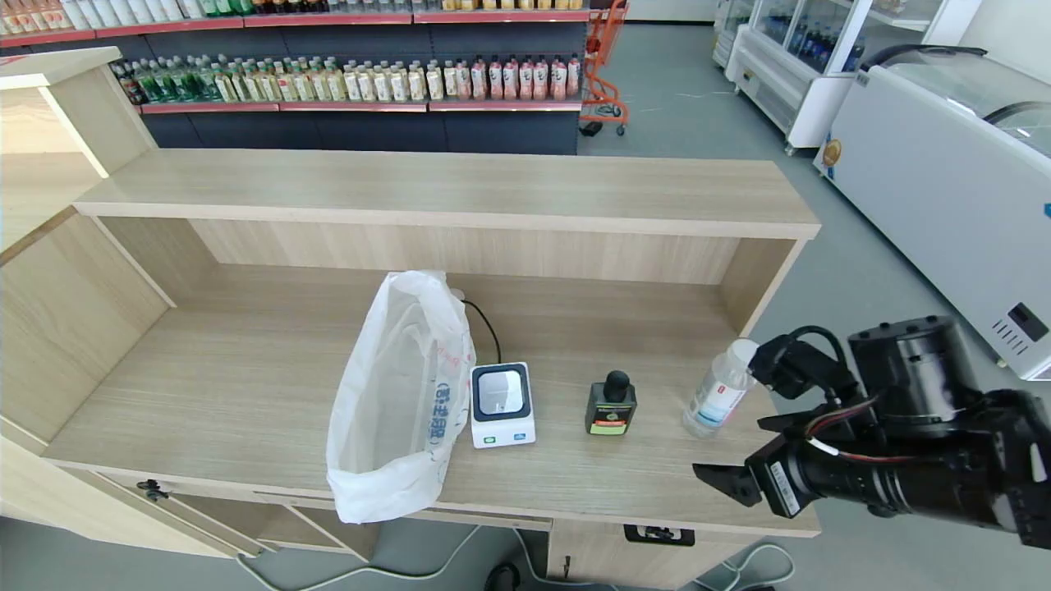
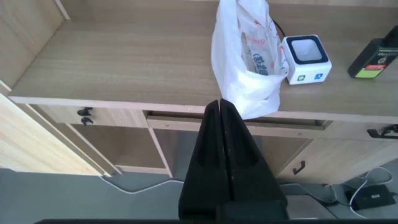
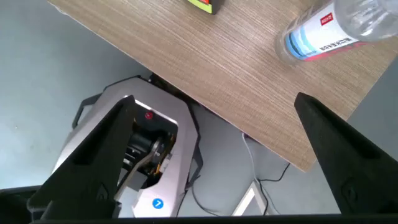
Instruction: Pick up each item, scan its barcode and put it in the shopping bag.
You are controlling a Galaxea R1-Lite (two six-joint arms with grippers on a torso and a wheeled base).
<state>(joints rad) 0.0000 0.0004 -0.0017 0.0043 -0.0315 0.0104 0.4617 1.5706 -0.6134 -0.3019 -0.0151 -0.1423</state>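
A pale wooden worktop [image 1: 230,394] carries four things in a row along its near half. Furthest left is the shopping bag [image 1: 402,394] [image 2: 242,74], white thin plastic with its mouth open towards the far side. Its bottom end sags over the near edge of the worktop.

Just right of the bag, touching it or very nearly, sits the scanner [image 1: 502,404] [image 2: 305,57], a small white box with a dark-framed window facing up. A black cable [image 1: 484,320] runs from it towards the back of the worktop.

Right of the scanner, with a clear gap between them, stands a small dark bottle [image 1: 611,406] [image 2: 373,59] [image 3: 202,5] with a black cap and a green and orange label. Further right, near the right end of the worktop, stands a clear water bottle [image 1: 718,394] [image 3: 329,34] with a white cap and a blue and red label.

The right jaws hang off the near right corner of the worktop, on the near side of the water bottle and not touching it. They stand wide apart.

The left jaws are pressed together. They hover off the near edge of the worktop, on the near side of the shopping bag and apart from it.

Behind the worktop a raised wooden ledge [image 1: 443,193] runs across. Beyond it are shelves of drinks [image 1: 353,82], and chest freezers [image 1: 944,172] stand to the right.
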